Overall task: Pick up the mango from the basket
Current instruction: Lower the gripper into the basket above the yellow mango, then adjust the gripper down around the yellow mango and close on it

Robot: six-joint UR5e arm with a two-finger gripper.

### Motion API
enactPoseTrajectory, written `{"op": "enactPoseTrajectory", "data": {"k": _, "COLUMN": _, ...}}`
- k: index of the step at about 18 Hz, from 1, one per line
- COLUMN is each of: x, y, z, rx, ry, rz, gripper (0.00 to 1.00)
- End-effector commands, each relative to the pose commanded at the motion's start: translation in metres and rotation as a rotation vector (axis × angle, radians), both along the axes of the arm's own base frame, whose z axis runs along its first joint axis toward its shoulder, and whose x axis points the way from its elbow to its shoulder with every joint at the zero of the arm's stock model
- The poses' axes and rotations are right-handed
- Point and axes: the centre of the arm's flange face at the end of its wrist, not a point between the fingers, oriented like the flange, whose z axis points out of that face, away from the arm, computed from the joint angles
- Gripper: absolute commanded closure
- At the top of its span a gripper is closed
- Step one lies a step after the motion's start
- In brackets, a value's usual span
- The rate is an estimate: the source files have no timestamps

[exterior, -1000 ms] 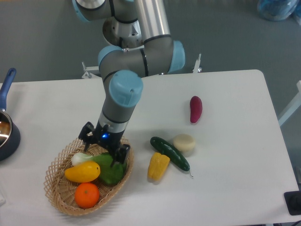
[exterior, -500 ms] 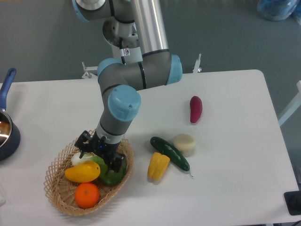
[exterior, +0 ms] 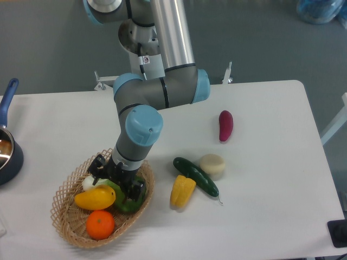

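tool [exterior: 117,181] fingertips hidden among basket [exterior: 64,212] contents; pan [exterior: 7,146] cut off.

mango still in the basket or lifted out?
In. The mango lies in the basket beside the orange; the gripper hovers above, not gripping it.

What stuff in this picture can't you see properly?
- Gripper: the basket contents obscure its fingertips, but it can be seen to be open.
- White vegetable in the basket: mostly hidden behind the mango and gripper.
- Green pepper: its top is under the gripper.
- Pot: cut off by the left edge.
- Blue object: cut off by the top edge.
- Black thing: cut off at the bottom right corner.
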Motion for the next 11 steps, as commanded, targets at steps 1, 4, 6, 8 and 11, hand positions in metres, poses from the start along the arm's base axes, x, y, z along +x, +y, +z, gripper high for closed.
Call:
{"op": "enactPoseTrajectory", "data": {"k": 1, "x": -0.0004, "y": 0.0005, "z": -0.0014, "rx": -0.003, "ry": -0.002, "rz": 0.001, "gripper": 0.00}}
{"op": "enactPoseTrajectory", "data": {"k": 4, "x": 0.0052, "y": 0.0043, "z": -0.0049, "rx": -0.006, "ry": -0.005, "rz": -0.011, "gripper": 0.00}}
{"op": "enactPoseTrajectory", "data": {"k": 6, "x": 0.0069, "y": 0.0053, "z": -0.0069, "rx": -0.008, "ry": -0.007, "rz": -0.014, "gripper": 0.00}}
{"op": "enactPoseTrajectory", "data": {"k": 8, "x": 0.0058, "y": 0.0065, "z": -0.0069, "rx": -0.009, "ry": -0.005, "rz": -0.012, "gripper": 0.00}}
{"op": "enactPoseTrajectory", "data": {"k": 11, "x": 0.0062, "y": 0.0073, "z": -0.0082, "rx": -0.011, "ry": -0.005, "rz": -0.014, "gripper": 0.00}}
